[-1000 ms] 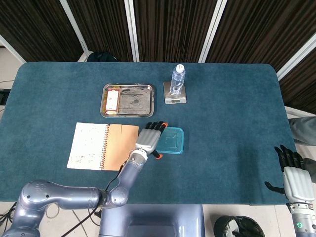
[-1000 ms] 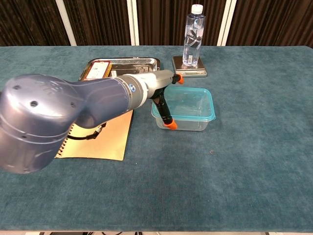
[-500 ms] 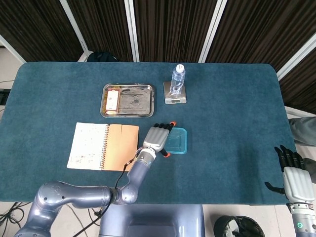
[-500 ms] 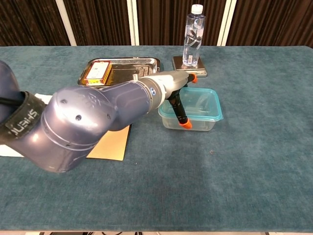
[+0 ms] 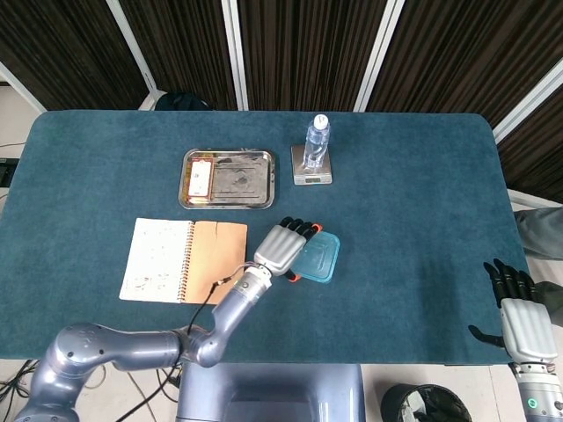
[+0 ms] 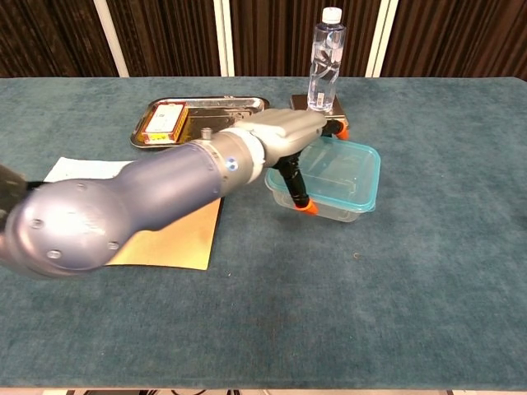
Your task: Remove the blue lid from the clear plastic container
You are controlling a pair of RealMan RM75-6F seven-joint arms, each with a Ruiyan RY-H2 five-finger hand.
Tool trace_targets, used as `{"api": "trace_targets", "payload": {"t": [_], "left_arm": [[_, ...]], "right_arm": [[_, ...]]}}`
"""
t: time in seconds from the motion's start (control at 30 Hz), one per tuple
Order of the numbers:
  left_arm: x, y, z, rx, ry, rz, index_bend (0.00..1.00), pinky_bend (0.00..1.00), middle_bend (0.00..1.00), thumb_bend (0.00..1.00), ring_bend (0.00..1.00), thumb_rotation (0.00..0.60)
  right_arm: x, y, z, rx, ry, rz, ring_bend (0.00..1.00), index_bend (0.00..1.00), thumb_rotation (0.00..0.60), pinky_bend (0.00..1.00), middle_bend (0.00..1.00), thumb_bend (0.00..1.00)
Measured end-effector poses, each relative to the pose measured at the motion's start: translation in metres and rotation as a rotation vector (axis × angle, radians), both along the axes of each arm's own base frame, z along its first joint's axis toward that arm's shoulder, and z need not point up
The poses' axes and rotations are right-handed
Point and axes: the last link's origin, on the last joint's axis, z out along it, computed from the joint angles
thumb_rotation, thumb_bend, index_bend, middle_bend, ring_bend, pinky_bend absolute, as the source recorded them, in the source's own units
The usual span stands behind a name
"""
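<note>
A: Left to right — notebook (image 5: 185,260), then the left hand (image 5: 283,247) lying over the left edge of the blue lid (image 5: 318,256), fingers at its far side, thumb down the near side. True grip: cannot tell.

B: Progress?

A: Lid looks tilted but rests on the clear plastic container (image 6: 328,203), mid-table. Removal not finished. Right hand (image 5: 525,326) near right, idle, fingers spread.
</note>
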Motion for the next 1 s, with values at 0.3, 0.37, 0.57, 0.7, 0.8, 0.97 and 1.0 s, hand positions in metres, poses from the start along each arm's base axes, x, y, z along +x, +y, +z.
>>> {"api": "trace_targets", "payload": {"t": [0.3,0.37,0.57,0.7,0.8,0.97,1.0], "left_arm": [[-0.029,-0.002,0.02,-0.101,-0.01,-0.066,0.16,0.42,0.28,0.15,0.24,0.6],[-0.033,-0.003,0.022,-0.124,-0.024,-0.06,0.16,0.42,0.27,0.15,0.24,0.6],[-0.04,-0.007,0.027,-0.168,-0.064,-0.055,0.16,0.42,0.27,0.15,0.24,0.6],[-0.04,-0.009,0.027,-0.184,-0.077,-0.056,0.16,0.42,0.27,0.15,0.24,0.6],[-0.04,-0.012,0.025,-0.196,-0.075,-0.056,0.16,0.41,0.27,0.15,0.24,0.6],[-0.04,-0.015,0.023,-0.193,-0.057,-0.075,0.16,0.4,0.27,0.15,0.24,0.6],[-0.039,-0.016,0.022,-0.191,-0.053,-0.078,0.16,0.4,0.27,0.15,0.24,0.6]], "right_arm": [[0.013,-0.001,-0.004,0.031,0.01,0.059,0.0,0.0,0.6,0.0,0.0,0.18],[0.019,-0.002,-0.006,0.039,0.017,0.083,0.0,0.0,0.6,0.0,0.0,0.18],[0.036,-0.014,-0.02,0.076,0.007,0.134,0.0,0.0,0.6,0.0,0.0,0.18],[0.047,-0.019,-0.037,0.12,0.007,0.148,0.0,0.0,0.6,0.0,0.0,0.18],[0.057,-0.023,-0.054,0.155,-0.011,0.155,0.0,0.0,0.6,0.0,0.0,0.18],[0.07,-0.028,-0.08,0.195,-0.044,0.16,0.0,0.0,0.6,0.0,0.0,0.18],[0.072,-0.028,-0.084,0.2,-0.05,0.158,0.0,0.0,0.6,0.0,0.0,0.18]]}}
